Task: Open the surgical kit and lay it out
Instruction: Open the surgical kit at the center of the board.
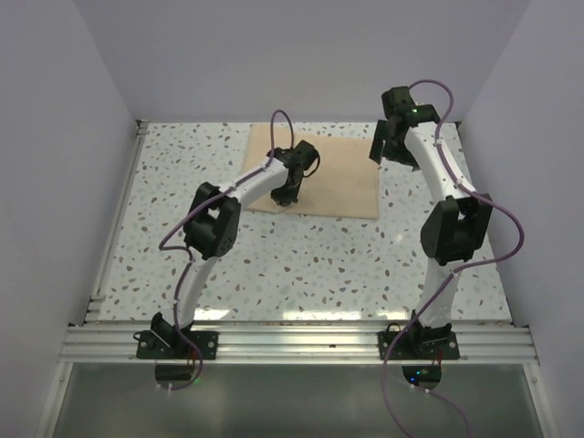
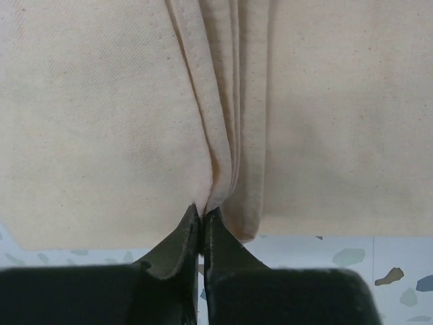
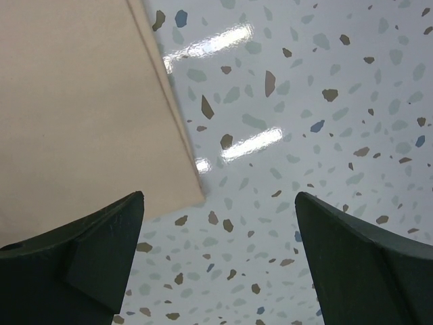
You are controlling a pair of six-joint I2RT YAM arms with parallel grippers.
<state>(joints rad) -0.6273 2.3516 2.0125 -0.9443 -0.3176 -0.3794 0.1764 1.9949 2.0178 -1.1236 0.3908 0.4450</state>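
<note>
The surgical kit shows as a folded beige cloth wrap [image 1: 338,173] lying flat at the back middle of the speckled table. My left gripper [image 1: 285,199] is down at the wrap's near edge. In the left wrist view its fingertips [image 2: 201,211] are shut on a pinched ridge of the cloth's layered folds [image 2: 223,122]. My right gripper [image 1: 383,151] hovers at the wrap's right side, open. In the right wrist view it [image 3: 218,195] has only bare table between its fingers, with the cloth's corner [image 3: 74,101] just to the left. What the wrap holds is hidden.
The terrazzo table [image 1: 301,265] is closed in by white walls on the left, right and back. An aluminium rail [image 1: 301,342] with both arm bases runs along the near edge.
</note>
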